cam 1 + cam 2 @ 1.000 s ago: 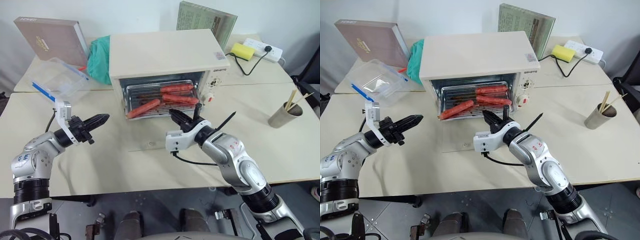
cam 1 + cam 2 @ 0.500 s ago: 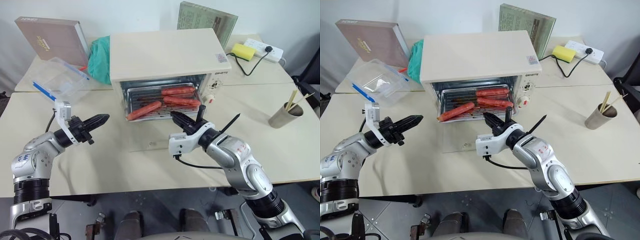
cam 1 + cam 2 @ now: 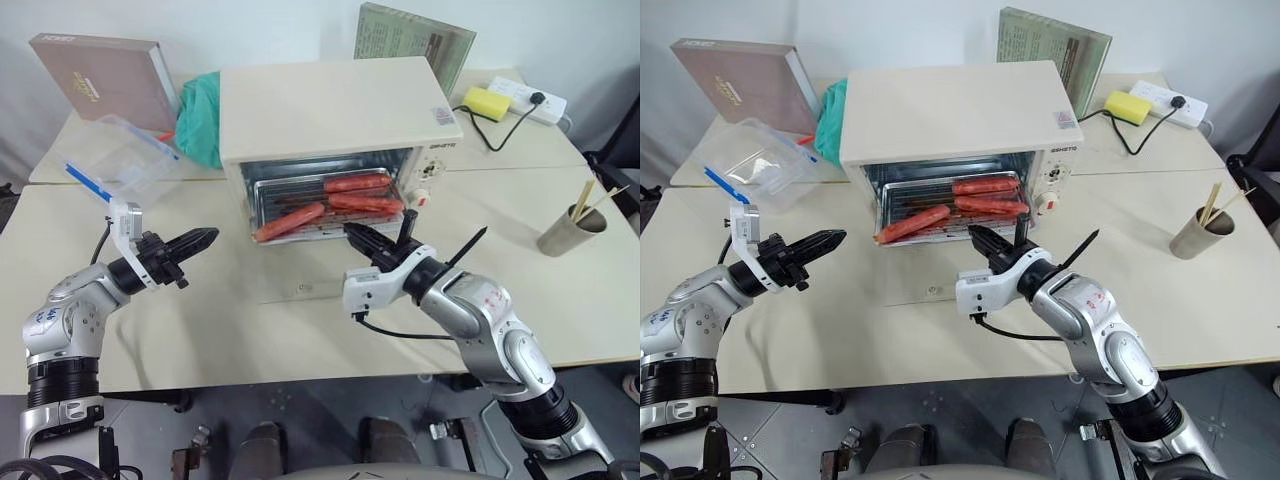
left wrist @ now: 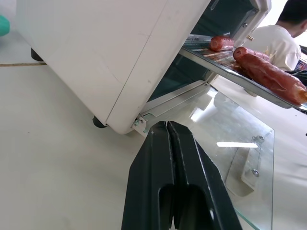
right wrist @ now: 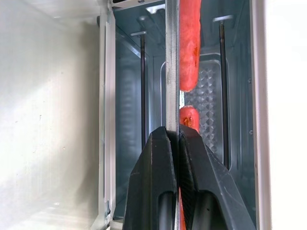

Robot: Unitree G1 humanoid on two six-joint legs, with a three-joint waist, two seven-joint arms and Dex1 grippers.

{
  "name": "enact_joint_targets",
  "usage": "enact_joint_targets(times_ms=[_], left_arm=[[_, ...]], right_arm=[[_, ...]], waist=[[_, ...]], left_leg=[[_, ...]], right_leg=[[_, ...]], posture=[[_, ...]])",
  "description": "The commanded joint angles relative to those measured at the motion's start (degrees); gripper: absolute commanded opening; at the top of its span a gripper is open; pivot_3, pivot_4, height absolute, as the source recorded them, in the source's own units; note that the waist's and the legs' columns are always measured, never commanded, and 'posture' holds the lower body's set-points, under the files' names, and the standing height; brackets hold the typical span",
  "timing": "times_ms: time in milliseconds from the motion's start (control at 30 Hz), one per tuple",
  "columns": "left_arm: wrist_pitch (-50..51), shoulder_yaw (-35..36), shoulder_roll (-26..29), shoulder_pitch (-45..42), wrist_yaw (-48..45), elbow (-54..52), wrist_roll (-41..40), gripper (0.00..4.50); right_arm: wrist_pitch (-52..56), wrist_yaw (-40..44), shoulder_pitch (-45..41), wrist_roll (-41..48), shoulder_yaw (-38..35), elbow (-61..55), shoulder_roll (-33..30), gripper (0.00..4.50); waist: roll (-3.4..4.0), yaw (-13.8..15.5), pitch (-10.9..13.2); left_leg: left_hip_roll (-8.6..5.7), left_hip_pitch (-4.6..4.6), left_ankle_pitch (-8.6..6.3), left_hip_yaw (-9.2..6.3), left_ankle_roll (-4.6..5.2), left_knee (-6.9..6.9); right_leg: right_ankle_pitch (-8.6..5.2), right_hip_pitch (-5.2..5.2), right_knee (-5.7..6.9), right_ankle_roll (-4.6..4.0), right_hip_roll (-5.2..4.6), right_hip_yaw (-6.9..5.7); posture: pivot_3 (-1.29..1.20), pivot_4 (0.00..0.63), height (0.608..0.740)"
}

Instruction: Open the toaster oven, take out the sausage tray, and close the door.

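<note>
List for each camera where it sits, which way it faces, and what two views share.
Head eyes: on the head, looking forward and down at the toaster oven; both arms show.
Left wrist: along the shut left gripper toward the oven's corner and the lowered door.
Right wrist: along the right gripper, shut on the sausage tray edge, into the oven.
Shared: both wrist views show the tray's sausages.

Toaster oven point(image 3: 335, 105): cream-white box, mid-table, control knobs plus red button on its right panel. Door point(image 3: 310, 272): clear glass panel, folded fully down, flat on the table in front of the cavity. Sausage tray point(image 3: 320, 205): silver, sticking partway out of the opening over the door, three red-orange sausages point(image 3: 358, 183) on it.
</note>
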Motion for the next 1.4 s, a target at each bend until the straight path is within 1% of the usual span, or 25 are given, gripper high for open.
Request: enact_joint_targets(times_ms=[33, 400, 533, 667, 833, 933, 1000, 1067, 1100, 1133, 1267, 1333, 1400], left_arm=[[-1.0, 0.6, 0.3, -0.7, -0.5, -0.6, -0.4, 0.00], [-1.0, -0.2, -0.5, -1.8, -0.2, -0.2, -0.1, 0.00], [0.0, -0.5, -0.6, -1.5, -0.1, -1.2, -0.5, 0.00], [3.1, -0.9, -0.7, 0.2, 0.1, -3.7, -2.0, 0.00], [10.4, 2.1, -1.5, 2.1, 3.5, -8.0, -7.5, 0.00], [18.0, 5.2, -2.1, 3.6, 5.7, -11.9, -14.8, 0.00], [26.2, 6.9, -1.4, 4.2, 7.3, -12.8, -21.2, 0.00], [34.0, 7.1, 0.2, 4.2, 9.9, -12.1, -24.7, 0.41], [35.7, 7.7, 0.2, 4.3, 10.7, -12.3, -26.3, 0.60], [36.5, 8.3, 0.1, 4.3, 11.4, -12.5, -27.5, 0.90], [39.0, 14.6, -0.7, 4.5, 15.4, -12.6, -36.1, 2.15], [40.4, 14.8, 0.6, 5.8, 16.5, -13.3, -36.8, 2.79], [42.8, 16.3, 1.7, 7.9, 17.5, -14.0, -40.5, 3.44]], right_arm=[[-1.9, -2.1, -0.9, 0.8, -2.7, -6.2, 0.2, 0.03], [-3.9, -3.0, -1.9, 1.1, -3.3, -4.6, 0.5, 0.03], [-4.5, -1.1, -1.5, 3.1, -3.4, -5.6, -0.1, 0.03], [-5.0, 0.8, -0.8, 4.9, -3.6, -6.9, -0.5, 0.03], [-8.2, 2.2, 1.3, 9.5, -5.2, -8.1, -3.9, 0.03], [-12.0, 2.2, 2.9, 12.1, -6.1, -7.6, -6.9, 0.03], [-13.7, 1.7, 3.1, 12.8, -6.5, -6.5, -8.0, 0.03], [-14.5, 1.3, 2.7, 13.1, -6.6, -5.6, -8.5, 0.00], [-14.8, 1.2, 2.5, 13.3, -6.6, -5.3, -8.5, 0.00], [-15.0, 1.2, 2.5, 13.4, -6.6, -5.2, -8.5, 0.00], [-15.8, 1.0, 1.9, 13.3, -6.6, -4.1, -8.4, 0.00], [-16.3, 0.9, 1.9, 13.3, -6.5, -3.9, -8.4, 0.00], [-17.1, 0.7, 1.7, 13.4, -6.6, -3.4, -8.6, 0.00]], waist=[[0.00, 0.0, 0.0], [-0.07, 0.0, 0.0], [-0.07, 0.0, 0.0], [-0.07, -0.1, 0.0], [-0.07, 0.0, 0.0], [-0.12, 0.1, -0.1], [-0.14, 0.1, -0.1], [-0.14, 0.1, -0.1], [-0.14, 0.1, -0.1], [-0.14, 0.1, -0.1], [-0.14, 0.1, -0.1], [-0.14, 0.1, -0.1], [-0.14, 0.1, -0.1]], left_leg=[[0.00, 0.00, 0.00, 0.00, 0.00, 0.01], [0.01, 0.01, 0.00, 0.01, 0.00, 0.05], [0.01, 0.01, 0.00, 0.01, 0.00, 0.03], [0.01, 0.01, 0.00, 0.01, 0.00, 0.04], [0.02, 0.01, 0.00, 0.01, 0.01, 0.03], [0.04, 0.01, -0.01, 0.01, 0.01, 0.09], [0.04, 0.02, -0.03, 0.01, 0.05, 0.13], [0.04, 0.04, -0.03, 0.01, 0.05, 0.15], [0.04, 0.05, -0.03, 0.01, 0.05, 0.16], [0.04, 0.06, -0.03, 0.01, 0.05, 0.17], [0.05, 0.05, -0.03, 0.00, 0.04, 0.18], [0.05, 0.07, -0.03, 0.00, 0.04, 0.17], [0.05, 0.08, -0.03, 0.00, 0.04, 0.17]], right_leg=[[0.00, 0.00, 0.00, 0.00, 0.00, 0.00], [0.00, 0.01, 0.02, 0.00, 0.00, 0.01], [0.00, 0.01, 0.02, 0.00, 0.00, 0.00], [0.00, 0.01, 0.02, 0.00, 0.00, 0.00], [0.00, 0.01, 0.01, 0.00, 0.00, 0.01], [0.00, 0.05, 0.02, 0.00, 0.00, 0.01], [0.00, 0.08, 0.01, 0.00, -0.01, 0.04], [0.00, 0.08, 0.03, 0.00, -0.01, 0.05], [0.00, 0.08, 0.04, 0.00, -0.01, 0.05], [0.00, 0.09, 0.04, 0.00, -0.01, 0.06], [0.00, 0.10, 0.04, -0.01, -0.01, 0.08], [0.00, 0.10, 0.04, -0.01, -0.01, 0.08], [0.00, 0.10, 0.04, -0.01, -0.01, 0.08]], posture=[[0.00, 0.150, 0.740], [0.00, 0.150, 0.740], [0.00, 0.150, 0.740], [0.00, 0.150, 0.740], [0.00, 0.150, 0.740], [0.00, 0.150, 0.740], [0.00, 0.150, 0.740], [0.00, 0.150, 0.740], [0.00, 0.150, 0.740], [0.00, 0.150, 0.740], [0.00, 0.150, 0.740], [0.00, 0.150, 0.740], [0.00, 0.150, 0.740]])
